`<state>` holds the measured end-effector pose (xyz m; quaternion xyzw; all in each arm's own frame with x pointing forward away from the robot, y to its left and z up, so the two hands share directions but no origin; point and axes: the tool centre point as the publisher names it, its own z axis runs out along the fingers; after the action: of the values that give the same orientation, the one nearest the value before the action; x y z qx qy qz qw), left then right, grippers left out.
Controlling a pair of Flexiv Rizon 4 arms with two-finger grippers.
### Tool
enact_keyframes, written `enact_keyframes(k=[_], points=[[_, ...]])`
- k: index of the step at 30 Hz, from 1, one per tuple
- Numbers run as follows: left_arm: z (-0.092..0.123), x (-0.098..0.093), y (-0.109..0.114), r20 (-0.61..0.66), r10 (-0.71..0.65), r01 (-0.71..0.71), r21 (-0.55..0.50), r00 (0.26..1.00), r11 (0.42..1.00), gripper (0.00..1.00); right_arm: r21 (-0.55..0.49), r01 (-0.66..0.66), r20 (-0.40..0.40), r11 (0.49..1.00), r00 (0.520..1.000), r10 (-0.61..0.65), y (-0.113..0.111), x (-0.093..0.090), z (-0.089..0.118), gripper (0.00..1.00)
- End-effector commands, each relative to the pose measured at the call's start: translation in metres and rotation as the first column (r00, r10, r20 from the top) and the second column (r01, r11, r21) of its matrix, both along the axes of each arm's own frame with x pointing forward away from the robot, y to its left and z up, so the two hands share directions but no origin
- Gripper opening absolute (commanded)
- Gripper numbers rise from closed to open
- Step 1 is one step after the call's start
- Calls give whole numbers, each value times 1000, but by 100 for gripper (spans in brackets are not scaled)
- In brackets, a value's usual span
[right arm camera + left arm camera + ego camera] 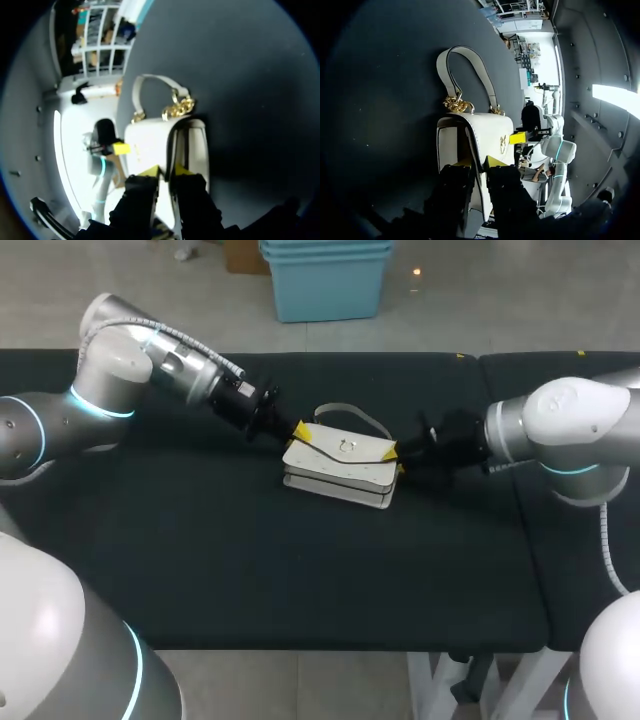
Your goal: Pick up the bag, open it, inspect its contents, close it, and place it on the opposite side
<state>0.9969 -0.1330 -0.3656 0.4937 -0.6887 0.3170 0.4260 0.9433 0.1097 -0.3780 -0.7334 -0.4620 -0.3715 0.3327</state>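
Left arm (110,375) and right arm (570,425) come in over the dark table (250,580), where the white bag (340,472) lies flat at the middle. Left gripper (478,162) and right gripper (166,171) each pinch the flap's thin edge at opposite ends, fingers almost together. A good lift probably needs both rising level, in step. Wrist views alone show the gold chain (457,105); overhead, those pinches show too.

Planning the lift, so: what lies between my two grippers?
Only the bag, seen in the head view: the left gripper is at one end, the right gripper at the other.
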Motion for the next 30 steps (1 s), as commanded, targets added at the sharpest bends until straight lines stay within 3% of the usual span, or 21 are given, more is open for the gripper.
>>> enact_keyframes(k=[1, 2, 3, 4, 5, 8, 13, 16, 17, 18, 20, 21, 27, 30], points=[[0, -3, -8, 6, -6, 6, -2, 1000, 1000, 32, 4, 3, 2, 1000, 1000, -3, 7, 3, 0, 8], [1, -3, -8, 10, -5, 5, -1, 1000, 1000, 43, 7, 5, 5, 1000, 1000, -5, 7, 2, 0, 41], [1, -4, -8, 13, -5, 5, -1, 1000, 1000, 47, 8, 6, 6, 1000, 1000, -6, 6, 2, 1, 67], [3, -4, -7, 16, -4, 4, -1, 1000, 1000, 52, 8, 7, 7, 1000, 1000, -8, 5, 2, 1, 85], [3, -5, -7, 18, -3, 3, -1, 1000, 1000, 54, 9, 11, 9, 1000, 1000, -11, 4, 2, 2, 96], [6, -5, -6, 29, -5, 5, 0, 1000, 1000, 55, 12, 17, 14, 1000, 1000, -17, 3, 1, 4, 100], [6, -7, -9, 43, -10, 10, 8, 999, 1000, 51, 12, 32, 18, 999, 999, -32, 3, 2, 6, 80], [-1, -6, -11, 25, -14, 13, 13, 1000, 1000, 45, 12, 40, 12, 999, 999, -40, 4, 3, 3, 49], [-3, -6, -12, 18, -12, 12, 16, 1000, 1000, 38, 11, 43, 9, 999, 999, -43, 5, 4, 1, 45], [-5, -6, -12, 15, -11, 11, 18, 1000, 1000, 28, 10, 44, 6, 999, 999, -44, 5, 4, 0, 34], [-7, -6, -12, 6, -11, 11, 19, 1000, 1000, 7, 10, 48, 0, 999, 999, -48, 5, 5, -1, 0], [-8, -6, -12, 5, -11, 11, 19, 1000, 1000, 0, 10, 48, 0, 999, 999, -48, 5, 5, -1, 0], [-6, -10, -9, 10, -9, 8, 28, 1000, 1000, 0, 3, 51, 4, 999, 999, -51, 3, 5, -1, 0], [-2, -13, -7, 21, -4, 3, 35, 1000, 999, 25, -1, 53, 3, 999, 999, -53, 1, 4, 1, 0]])
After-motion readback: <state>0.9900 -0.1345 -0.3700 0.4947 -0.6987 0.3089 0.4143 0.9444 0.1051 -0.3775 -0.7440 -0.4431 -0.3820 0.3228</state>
